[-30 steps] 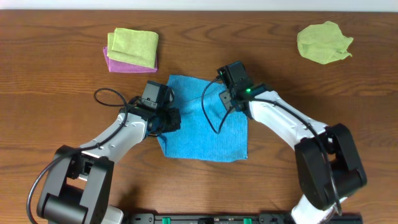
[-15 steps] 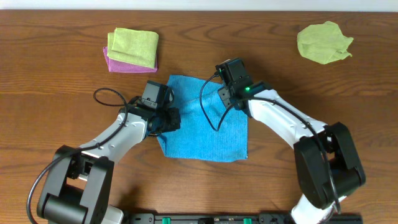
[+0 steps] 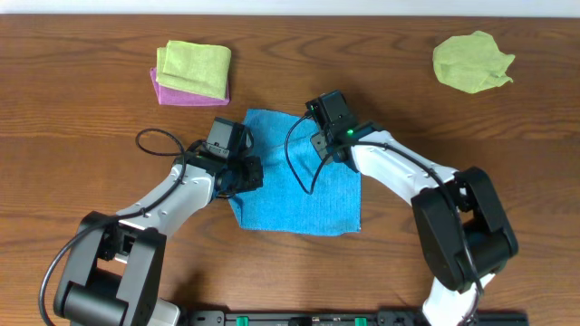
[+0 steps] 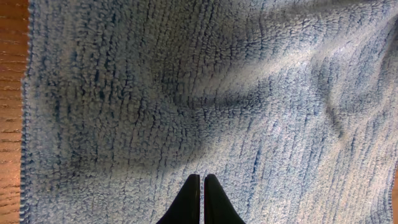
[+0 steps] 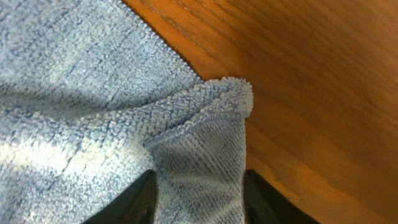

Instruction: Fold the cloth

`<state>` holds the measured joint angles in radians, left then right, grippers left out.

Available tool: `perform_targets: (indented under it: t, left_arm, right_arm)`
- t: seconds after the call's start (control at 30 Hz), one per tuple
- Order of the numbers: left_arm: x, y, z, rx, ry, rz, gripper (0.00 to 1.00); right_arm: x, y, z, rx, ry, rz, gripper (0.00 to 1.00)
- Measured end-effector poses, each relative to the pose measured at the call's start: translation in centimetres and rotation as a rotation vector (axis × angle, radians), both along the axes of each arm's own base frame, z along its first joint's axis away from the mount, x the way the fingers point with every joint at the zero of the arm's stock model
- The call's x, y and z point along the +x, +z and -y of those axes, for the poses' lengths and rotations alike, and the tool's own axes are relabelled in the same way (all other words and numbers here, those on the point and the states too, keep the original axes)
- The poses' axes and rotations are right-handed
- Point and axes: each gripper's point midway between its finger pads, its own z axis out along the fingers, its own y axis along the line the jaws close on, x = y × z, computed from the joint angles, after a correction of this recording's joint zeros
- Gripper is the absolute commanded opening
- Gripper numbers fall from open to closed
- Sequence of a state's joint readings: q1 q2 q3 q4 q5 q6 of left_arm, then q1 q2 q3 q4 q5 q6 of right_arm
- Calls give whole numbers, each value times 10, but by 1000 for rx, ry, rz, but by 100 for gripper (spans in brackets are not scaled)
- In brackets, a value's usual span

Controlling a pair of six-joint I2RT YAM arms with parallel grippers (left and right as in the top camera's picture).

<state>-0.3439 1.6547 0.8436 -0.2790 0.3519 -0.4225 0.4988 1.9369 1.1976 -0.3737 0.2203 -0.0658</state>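
The blue cloth (image 3: 299, 195) lies spread on the wooden table, with one corner curled up into a small fold. My left gripper (image 3: 250, 174) is over the cloth's left edge. In the left wrist view its fingers (image 4: 202, 180) are shut, tips down on the flat blue cloth (image 4: 186, 81), with nothing seen between them. My right gripper (image 3: 323, 136) is at the cloth's far right corner. In the right wrist view its fingers (image 5: 199, 186) are open and straddle the curled corner of the cloth (image 5: 205, 112).
A folded yellow-green cloth (image 3: 194, 65) lies on a pink one (image 3: 181, 93) at the back left. A crumpled yellow-green cloth (image 3: 471, 61) lies at the back right. Bare wood (image 5: 311, 93) borders the corner. Black cables loop beside both wrists.
My right gripper has shifted a little to the left over the cloth's far right corner. The left arm and the cloth have not visibly moved.
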Motion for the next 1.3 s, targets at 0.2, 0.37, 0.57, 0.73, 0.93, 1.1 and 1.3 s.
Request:
perform_targets:
  t: [0.2,0.37,0.57,0.73,0.93,1.1,1.3]
  left_arm:
    - [0,0,0,0,0,0,6]
    - [0,0,0,0,0,0,6]
    - [0,0,0,0,0,0,6]
    - [0,0,0,0,0,0,6]
    - [-3,-1,-1,5,0,-14,6]
    - [-4,-2,-2,7,0,-18,6]
    - [-3,-2,-2,8,2,-13,6]
  right_arm:
    - [5,1,1,-7,-6,20,24]
    - [6,1,1,-11,-9,27,15]
    - [8,3,6,-32,-22,42,4]
    - [17,9,20,-96,-72,98,2]
    - [28,13,48,-130,-146,120,2]
    - [38,16,71,-132,-211,140,15]
    - [49,23,83,-128,-268,193,68]
